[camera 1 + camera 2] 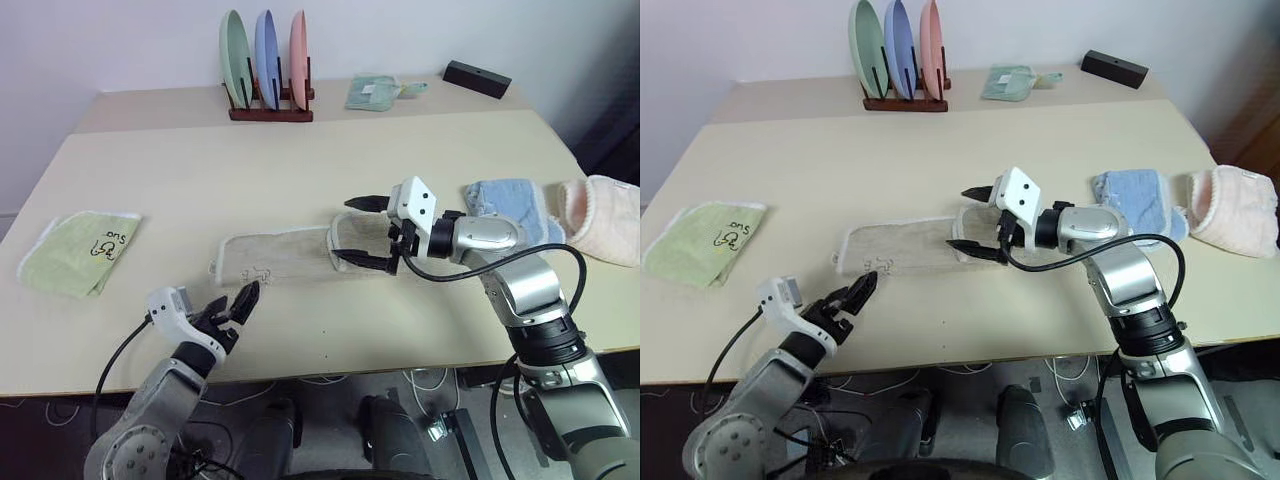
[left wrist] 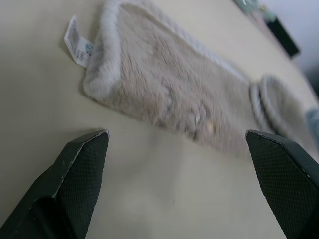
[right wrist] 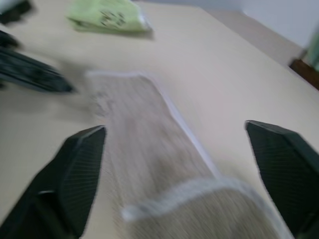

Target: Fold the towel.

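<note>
The towel (image 1: 285,258) lies flat on the table (image 1: 300,170) as a long beige strip with a white corded edge. Its end nearer the right arm is folded back over itself, and a small white tag sticks out at the opposite end.

The right gripper (image 1: 367,234) hangs just above that folded end, its forearm reaching in from the right and bent at the elbow, the wrist turned so the fingers point sideways along the strip toward the robot's left. Its two black fingers stand wide apart, one toward the far side of the towel and one toward the near side, and nothing is held between them. In the right wrist view the doubled layer sits directly below the gap between the fingers.

The left gripper (image 1: 236,304) is low near the table's front edge, just in front of the towel's tagged end and not touching it. The forearm rises from below, fingers pointing forward and slightly down toward the cloth. In the left wrist view its fingers (image 2: 79,169) are spread wide over bare tabletop, empty, with the towel's near edge just beyond the tips.
</note>
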{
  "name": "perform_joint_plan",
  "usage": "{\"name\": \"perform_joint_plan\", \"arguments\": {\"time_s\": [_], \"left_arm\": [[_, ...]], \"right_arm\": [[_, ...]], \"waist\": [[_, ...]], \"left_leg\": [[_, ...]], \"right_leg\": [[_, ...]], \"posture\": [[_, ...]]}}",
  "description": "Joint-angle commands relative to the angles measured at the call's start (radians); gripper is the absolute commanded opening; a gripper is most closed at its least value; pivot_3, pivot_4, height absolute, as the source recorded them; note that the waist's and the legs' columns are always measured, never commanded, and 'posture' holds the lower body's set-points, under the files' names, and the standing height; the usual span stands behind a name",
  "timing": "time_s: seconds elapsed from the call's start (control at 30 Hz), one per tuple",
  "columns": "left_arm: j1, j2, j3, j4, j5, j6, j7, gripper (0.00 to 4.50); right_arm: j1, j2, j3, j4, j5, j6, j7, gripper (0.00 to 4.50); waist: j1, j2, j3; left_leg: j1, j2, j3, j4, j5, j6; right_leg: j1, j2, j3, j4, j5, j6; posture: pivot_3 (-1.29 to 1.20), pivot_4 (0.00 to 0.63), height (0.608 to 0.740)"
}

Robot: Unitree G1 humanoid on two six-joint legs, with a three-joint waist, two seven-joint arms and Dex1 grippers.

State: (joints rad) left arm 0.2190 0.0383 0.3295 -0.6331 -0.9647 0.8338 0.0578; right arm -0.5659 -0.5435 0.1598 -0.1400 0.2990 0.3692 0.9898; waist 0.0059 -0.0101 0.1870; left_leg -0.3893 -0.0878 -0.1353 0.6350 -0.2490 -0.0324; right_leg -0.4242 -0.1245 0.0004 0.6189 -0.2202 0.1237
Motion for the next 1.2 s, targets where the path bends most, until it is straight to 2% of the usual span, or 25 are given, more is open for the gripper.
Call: {"name": "perform_joint_plan", "arguments": {"time_s": [0.03,0.17,0.27,0.5,0.63,0.83,0.9,1.0,1.1,1.2], "left_arm": [[-0.073,-0.024,0.035,0.098,-0.104,0.044,0.148,4.5],[-0.171,-0.046,0.08,0.184,-0.192,0.022,0.269,4.5],[-0.217,-0.036,0.07,0.218,-0.196,0.008,0.302,3.64],[-0.24,-0.028,0.058,0.229,-0.21,-0.032,0.323,0.01],[-0.252,0.026,0.117,0.185,-0.212,-0.113,0.266,0.01],[-0.233,0.287,0.227,0.156,-0.178,-0.165,0.107,0.01],[-0.238,0.38,0.229,0.146,-0.158,-0.161,0.037,0.01],[-0.271,0.466,0.157,0.123,-0.114,-0.152,-0.049,0.01],[-0.308,0.502,0.081,0.105,-0.079,-0.143,-0.104,0.01],[-0.412,0.518,-0.139,0.056,-0.005,-0.111,-0.201,0.01]], "right_arm": [[0.034,-0.005,0.011,-0.085,0.015,0.001,0.012,4.46],[0.072,-0.007,0.031,-0.109,-0.003,-0.014,0.01,4.46],[0.091,-0.006,0.04,-0.126,-0.009,-0.015,0.002,4.5],[0.138,-0.023,0.051,-0.155,-0.031,-0.026,-0.003,4.5],[0.149,-0.039,0.045,-0.169,-0.031,-0.018,-0.003,4.5],[0.15,-0.058,0.036,-0.167,-0.029,-0.01,-0.001,4.5],[0.145,-0.058,0.04,-0.159,-0.031,-0.014,-0.001,4.5],[0.137,-0.053,0.046,-0.146,-0.037,-0.018,-0.003,4.5],[0.134,-0.049,0.05,-0.14,-0.042,-0.02,-0.005,4.5],[0.138,-0.047,0.051,-0.135,-0.051,-0.023,-0.012,4.5]], "waist": [[0.008,0.0,0.0],[0.011,0.0,-0.001],[0.009,0.001,-0.001],[0.011,0.0,-0.001],[0.007,-0.001,0.0],[0.005,-0.001,0.0],[0.007,-0.002,0.001],[0.011,-0.002,0.001],[0.008,-0.003,0.0],[0.009,-0.003,0.001]], "left_leg": [[0.0,0.0,0.0,0.0,0.0,0.0],[0.0,0.0,0.0,0.003,0.0,0.0],[0.0,-0.001,0.001,0.004,0.0,0.0],[0.0,-0.001,0.001,0.004,0.0,0.0],[-0.001,-0.001,0.001,0.004,0.0,0.0],[-0.001,0.001,0.002,0.001,0.0,-0.001],[-0.001,0.001,0.002,0.001,0.0,-0.001],[-0.002,0.001,0.002,0.001,0.0,-0.001],[-0.002,0.0,0.002,0.002,0.0,-0.001],[-0.002,0.0,0.002,0.001,0.0,-0.001]], "right_leg": [[0.0,0.0,0.0,0.0,0.0,0.0],[0.003,0.0,-0.001,0.0,0.0,0.0],[0.003,0.0,-0.001,0.0,0.001,0.0],[0.003,0.0,-0.001,-0.001,0.001,0.0],[0.002,0.001,-0.001,-0.001,0.001,0.0],[-0.001,0.003,0.0,-0.001,0.001,-0.002],[-0.001,0.003,0.0,-0.002,0.001,-0.002],[0.0,0.003,0.0,-0.003,0.001,-0.003],[0.001,0.003,0.0,-0.004,0.001,-0.003],[0.001,0.003,0.0,-0.004,0.001,-0.002]], "posture": [[0.0,0.15,0.74],[0.0,0.15,0.74],[0.0,0.15,0.74],[0.0,0.15,0.74],[0.0,0.15,0.74],[0.0,0.15,0.74],[0.0,0.15,0.74],[0.0,0.15,0.74],[0.0,0.15,0.74],[0.0,0.15,0.74]]}}
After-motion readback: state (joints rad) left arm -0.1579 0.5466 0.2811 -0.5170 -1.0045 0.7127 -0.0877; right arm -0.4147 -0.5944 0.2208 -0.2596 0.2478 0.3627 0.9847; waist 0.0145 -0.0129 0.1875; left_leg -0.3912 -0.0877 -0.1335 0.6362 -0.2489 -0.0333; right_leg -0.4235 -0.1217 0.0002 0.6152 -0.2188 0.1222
